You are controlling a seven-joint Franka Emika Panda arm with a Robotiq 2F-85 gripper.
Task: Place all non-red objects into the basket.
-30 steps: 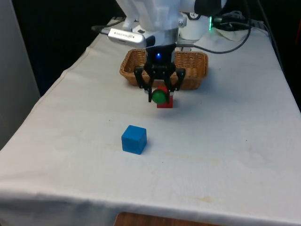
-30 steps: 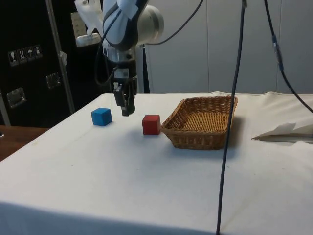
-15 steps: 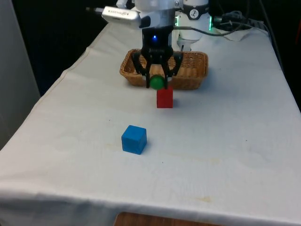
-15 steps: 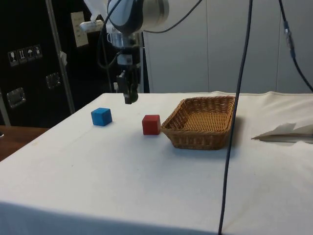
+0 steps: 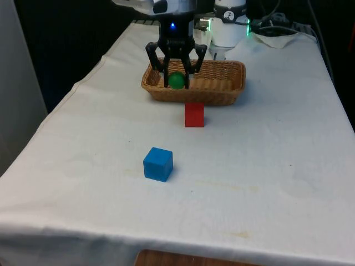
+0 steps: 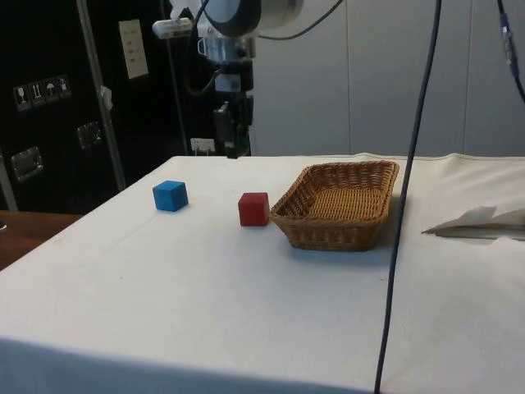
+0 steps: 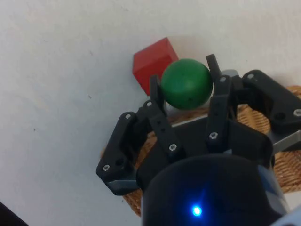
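Note:
My gripper (image 5: 177, 81) is shut on a green ball (image 5: 177, 80) and hangs high over the cloth in front of the wicker basket (image 5: 226, 91). The wrist view has the green ball (image 7: 186, 84) clamped between my fingers (image 7: 157, 101), with the red cube (image 7: 150, 62) below on the cloth. From the side, the gripper (image 6: 233, 150) is well above the table, short of the basket (image 6: 338, 205). The red cube (image 5: 194, 115) sits just in front of the basket, and a blue cube (image 5: 158, 164) lies nearer the front edge.
A crumpled white sheet (image 6: 484, 222) lies on the cloth beyond the basket. Black cables (image 6: 402, 189) hang in the side view's foreground. The table's left edge (image 5: 72, 91) drops off beside the basket.
My gripper has risen with the green ball and moved from in front of the red cube towards the basket. The cubes have not moved.

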